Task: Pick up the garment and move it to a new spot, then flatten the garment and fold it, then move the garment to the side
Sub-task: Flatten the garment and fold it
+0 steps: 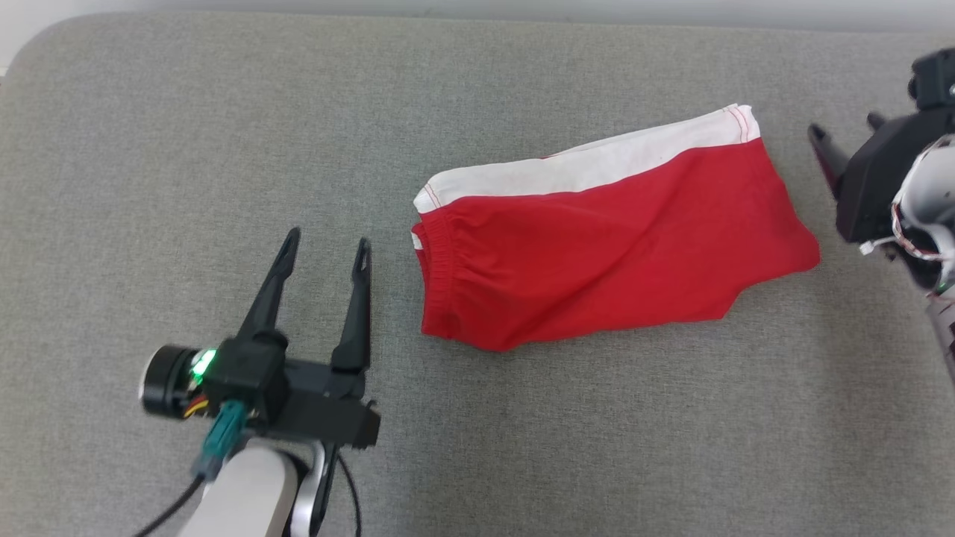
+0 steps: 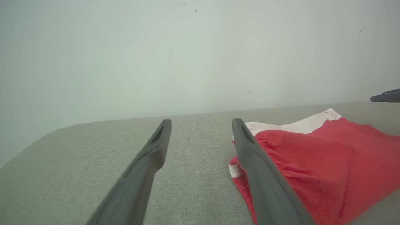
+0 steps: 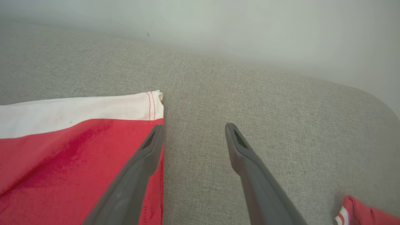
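The garment is a pair of red shorts with a white side band, lying folded and fairly flat on the grey padded surface, right of centre. My left gripper stands open and empty just left of the elastic waistband. In the left wrist view its fingers frame bare grey cloth, with the garment to their right. At the garment's right end my right gripper is open and empty. Seen from the right wrist, this gripper hangs over grey cloth beside the white-hemmed corner of the garment.
A pale wall rises behind the surface's far edge. The surface's corners are rounded at the far left and far right. A small red and white bit shows at the right wrist view's bottom corner; what it is I cannot tell.
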`<state>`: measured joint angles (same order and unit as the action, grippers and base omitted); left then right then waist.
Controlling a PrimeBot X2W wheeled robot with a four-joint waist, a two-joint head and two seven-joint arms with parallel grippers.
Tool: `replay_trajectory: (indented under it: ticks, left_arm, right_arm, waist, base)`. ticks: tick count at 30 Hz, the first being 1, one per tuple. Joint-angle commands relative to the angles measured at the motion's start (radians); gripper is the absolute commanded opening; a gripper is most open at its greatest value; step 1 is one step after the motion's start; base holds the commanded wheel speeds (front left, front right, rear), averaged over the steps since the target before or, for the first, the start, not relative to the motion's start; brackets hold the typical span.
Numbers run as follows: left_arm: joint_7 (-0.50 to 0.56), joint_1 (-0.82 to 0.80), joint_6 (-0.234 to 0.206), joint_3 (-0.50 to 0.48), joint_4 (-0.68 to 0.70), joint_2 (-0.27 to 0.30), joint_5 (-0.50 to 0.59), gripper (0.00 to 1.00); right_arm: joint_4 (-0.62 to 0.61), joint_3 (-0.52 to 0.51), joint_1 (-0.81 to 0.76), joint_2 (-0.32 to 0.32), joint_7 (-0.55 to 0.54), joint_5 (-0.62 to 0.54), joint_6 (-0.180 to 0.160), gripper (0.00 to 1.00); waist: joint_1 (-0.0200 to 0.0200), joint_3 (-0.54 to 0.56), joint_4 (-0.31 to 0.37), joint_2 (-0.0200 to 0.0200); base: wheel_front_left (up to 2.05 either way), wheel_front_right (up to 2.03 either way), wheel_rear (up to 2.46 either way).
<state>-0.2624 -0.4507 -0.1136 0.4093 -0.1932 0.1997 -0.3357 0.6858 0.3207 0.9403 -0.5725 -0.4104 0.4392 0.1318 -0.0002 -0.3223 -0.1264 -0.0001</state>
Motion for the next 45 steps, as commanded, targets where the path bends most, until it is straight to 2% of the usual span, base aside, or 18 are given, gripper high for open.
replay_trajectory:
  ticks: [1,5,12,24,25,26,27,34,38,45]
  left_arm:
    - [-0.002,0.038,-0.007,-0.019,0.026,0.008,0.031,1.00]
    - [-0.002,0.134,-0.019,-0.072,0.098,-0.006,0.087,1.00]
    - [-0.003,0.234,0.001,-0.146,0.143,-0.053,0.125,1.00]
    - [-0.003,0.279,0.076,-0.205,0.125,-0.120,0.150,1.00]
    - [-0.003,0.281,0.079,-0.206,0.121,-0.122,0.151,1.00]
    - [-0.003,0.285,0.086,-0.206,0.114,-0.125,0.151,1.00]
    - [-0.003,0.285,0.088,-0.208,0.110,-0.127,0.155,1.00]
    - [-0.003,0.305,0.101,-0.235,0.099,-0.137,0.171,1.00]
    - [-0.003,0.328,0.110,-0.256,0.094,-0.139,0.180,1.00]
    - [-0.003,0.353,0.117,-0.271,0.089,-0.143,0.181,1.00]
  right_arm:
    - [-0.006,-0.019,-0.032,0.022,-0.020,-0.011,-0.003,1.00]
    - [-0.024,-0.096,-0.095,0.067,-0.088,-0.042,-0.003,1.00]
    - [-0.080,-0.229,-0.167,0.137,-0.145,-0.167,-0.003,1.00]
    - [-0.122,-0.327,-0.249,0.225,-0.258,-0.301,-0.001,1.00]
    - [-0.123,-0.327,-0.256,0.230,-0.267,-0.303,0.000,0.89]
    - [-0.127,-0.327,-0.261,0.233,-0.272,-0.306,0.000,0.34]
    - [-0.132,-0.326,-0.267,0.234,-0.276,-0.307,0.000,0.00]
    - [-0.193,-0.355,-0.308,0.231,-0.242,-0.321,-0.002,0.00]
    - [-0.254,-0.404,-0.364,0.251,-0.206,-0.321,-0.002,0.00]
    - [-0.353,-0.482,-0.441,0.245,-0.169,-0.358,-0.002,0.00]
  waist:
    - [0.0002,0.001,-0.003,0.0001]
    - [0.0002,-0.005,-0.010,0.0001]
    - [0.0002,-0.022,-0.033,0.0001]
    - [0.0002,-0.032,-0.064,0.0001]
    - [0.0002,-0.031,-0.066,0.0001]
    - [0.0002,-0.030,-0.066,0.0001]
    - [0.0002,-0.029,-0.066,0.0001]
    - [0.0002,0.005,-0.042,0.0001]
    - [0.0002,0.052,-0.009,0.0001]
    - [0.0002,0.093,0.035,0.0001]
  base:
    - [0.00,0.00,0.00]
    - [0.00,0.00,0.00]
    - [0.00,0.00,0.00]
    - [0.00,0.00,0.00]
    - [0.00,0.00,0.00]
    - [0.00,0.00,0.00]
    - [0.00,0.00,0.00]
    - [0.00,0.00,0.00]
    - [0.00,0.00,0.00]
    - [0.00,0.00,0.00]
